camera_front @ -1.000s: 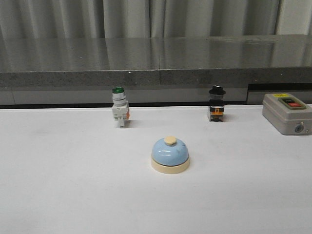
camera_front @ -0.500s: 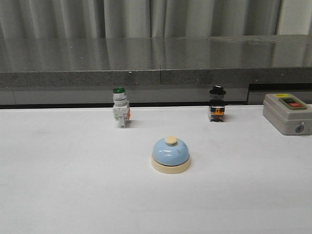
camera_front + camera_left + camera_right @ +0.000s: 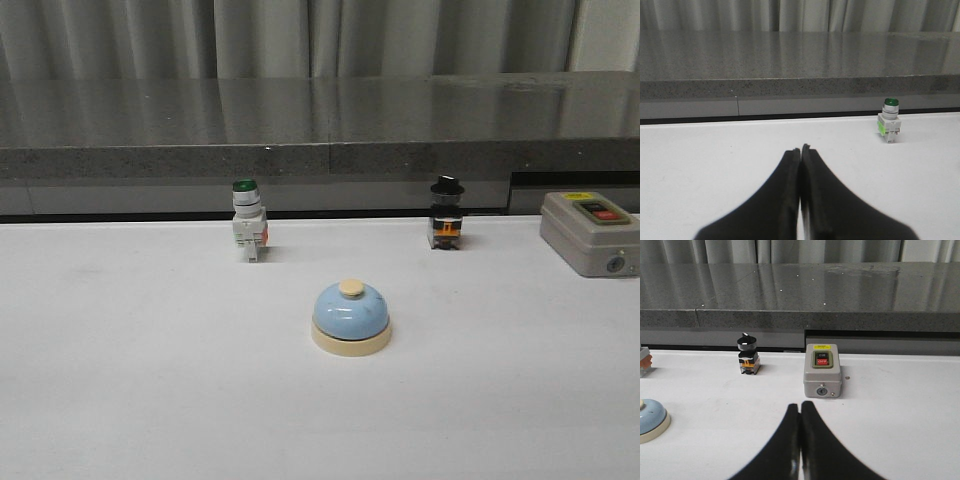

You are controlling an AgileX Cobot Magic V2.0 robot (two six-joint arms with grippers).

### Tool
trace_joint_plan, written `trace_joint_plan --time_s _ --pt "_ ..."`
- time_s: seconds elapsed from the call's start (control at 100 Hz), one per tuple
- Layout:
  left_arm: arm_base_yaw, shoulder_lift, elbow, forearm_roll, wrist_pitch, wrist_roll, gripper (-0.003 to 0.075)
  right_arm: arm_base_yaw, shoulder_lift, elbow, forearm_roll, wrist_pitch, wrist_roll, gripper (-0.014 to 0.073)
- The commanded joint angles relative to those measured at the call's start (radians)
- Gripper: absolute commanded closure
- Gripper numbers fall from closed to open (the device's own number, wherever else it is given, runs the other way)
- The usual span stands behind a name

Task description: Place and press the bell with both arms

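Note:
The light-blue dome bell (image 3: 350, 316) with cream base and cream button stands upright on the white table (image 3: 150, 380), near the middle. Its edge also shows in the right wrist view (image 3: 650, 419). Neither arm shows in the front view. My left gripper (image 3: 800, 149) is shut and empty, well above bare table; the bell is out of its view. My right gripper (image 3: 800, 405) is shut and empty, with the bell off to one side and apart from it.
A green-capped white pushbutton switch (image 3: 247, 222) stands at the back left and shows in the left wrist view (image 3: 889, 121). A black-knobbed switch (image 3: 445, 215) stands at the back right. A grey box with a red button (image 3: 590, 232) sits far right. A grey stone ledge (image 3: 320, 130) runs behind.
The whole front view has shifted very slightly; the bell and other things appear a few pixels further right. Nothing on the table has moved relative to the rest.

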Motion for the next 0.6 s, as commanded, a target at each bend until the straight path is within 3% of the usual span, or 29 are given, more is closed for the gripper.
trace_joint_plan --time_s 0.0,0.16,0.59 --pt "-0.008 -0.03 -0.007 0.003 -0.107 -0.006 0.074 -0.009 -0.018 -0.015 -0.009 -0.082 -0.005 0.0654" --pt "-0.008 -0.03 0.045 0.003 -0.202 -0.006 0.074 -0.009 -0.018 -0.015 -0.009 -0.082 -0.005 0.0654" --pt "-0.008 -0.03 0.047 0.002 -0.196 -0.006 0.074 -0.009 -0.018 -0.015 -0.009 -0.082 -0.005 0.0654"
